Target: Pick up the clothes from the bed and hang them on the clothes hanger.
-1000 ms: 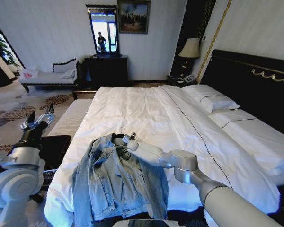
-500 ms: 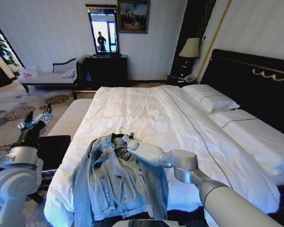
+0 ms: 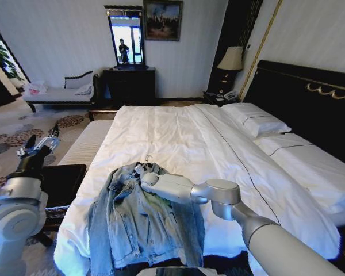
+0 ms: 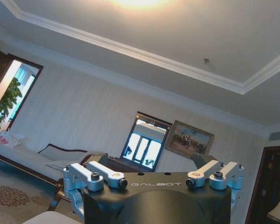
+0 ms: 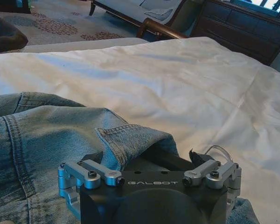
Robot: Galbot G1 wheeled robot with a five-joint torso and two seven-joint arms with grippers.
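Near the foot edge of the bed, closest to me, the denim jacket lies spread flat with the black hanger at its collar, small metal hook poking out toward the far side of the bed. Long axis runs collar-to-hem: collar faces the far side of the bed, hem faces me, just short of the mattress edge. Right tool is at the collar folds; it's released, not clenched. Left tool is parked off the bed over the carpet, fingers spread and gripping nothing. My read: denim is limp, moderately heavy and not slippery, so it'll sag and swing. Best hold is the hanger neck or collar seam.
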